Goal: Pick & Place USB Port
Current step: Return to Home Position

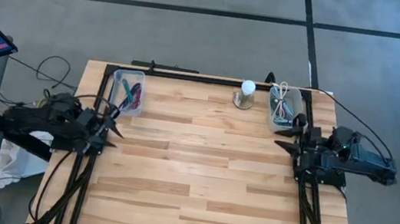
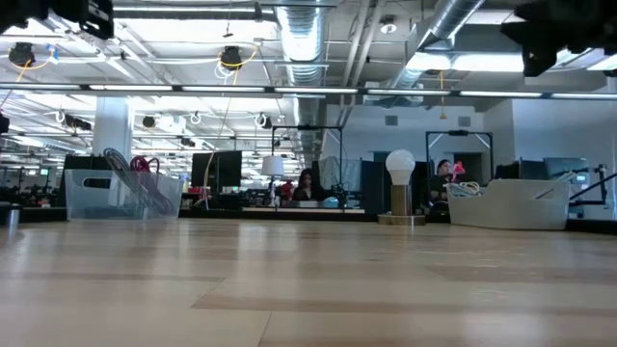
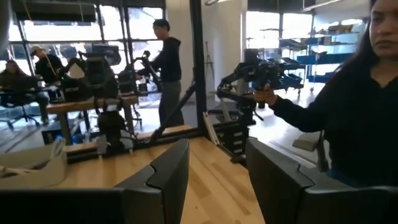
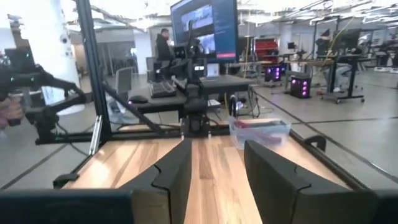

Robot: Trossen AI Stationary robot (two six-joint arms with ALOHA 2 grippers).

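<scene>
I cannot make out a USB port in any view. A clear bin (image 1: 127, 91) with coloured items stands at the table's far left; it also shows as the clear bin (image 4: 258, 130) in the right wrist view. A white bin (image 1: 284, 108) with white cables sits at the far right. My left gripper (image 1: 116, 124) hovers open over the table's left edge, just near of the clear bin. My right gripper (image 1: 283, 138) hovers open at the right edge, near of the white bin. My left gripper (image 3: 217, 180) and right gripper (image 4: 214, 168) have nothing between their fingers.
A white light bulb on a wooden base (image 1: 246, 95) stands at the far edge between the bins. The wooden table top (image 1: 199, 174) spreads between the arms. A dark frame runs along the table's edges. A person (image 3: 360, 112) stands beyond the table.
</scene>
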